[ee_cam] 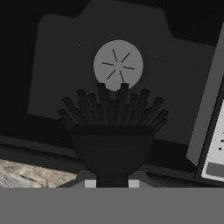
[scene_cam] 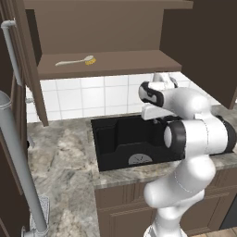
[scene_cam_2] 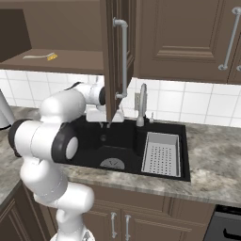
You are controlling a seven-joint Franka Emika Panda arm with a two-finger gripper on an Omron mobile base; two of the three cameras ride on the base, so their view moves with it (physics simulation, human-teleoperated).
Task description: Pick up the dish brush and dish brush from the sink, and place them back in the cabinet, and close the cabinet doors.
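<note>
While the dark brown wooden wall cabinet (scene_cam: 106, 37) stands open, its lighter brown interior shelf (scene_cam: 125, 62) carries the whitish-handled dish brush with the yellow-orange bristle head (scene_cam: 76, 61), which lies flat toward the shelf's left part; the right base view shows that same brush (scene_cam_2: 42, 56) small and far to the left. One dark brown panelled cabinet door with a long vertical silver bar handle (scene_cam_2: 115, 52) hangs swung out edge-on over the basin, and another door (scene_cam: 21, 69) stands open at the left of the left base view. Below, the mottled grey stone tabletop (scene_cam: 60, 157) surrounds the black rectangular recessed sink (scene_cam_2: 122, 141), whose round grey drain (scene_cam_2: 112, 163) sits on the basin floor beside a pale perforated rack (scene_cam_2: 161, 153) on the right, with the curved grey faucet (scene_cam_2: 141, 103) rising behind. The white arm reaches over the basin, and its jaws are clamped together on the black-handled dish brush (ee_cam: 113, 127), which is held above the sink with its dark bristles fanning out toward the drain (ee_cam: 118, 65) in the hand view. The gripper (ee_cam: 112, 183) shows at the bottom of that view, touching the brush's dark handle on both sides.
</note>
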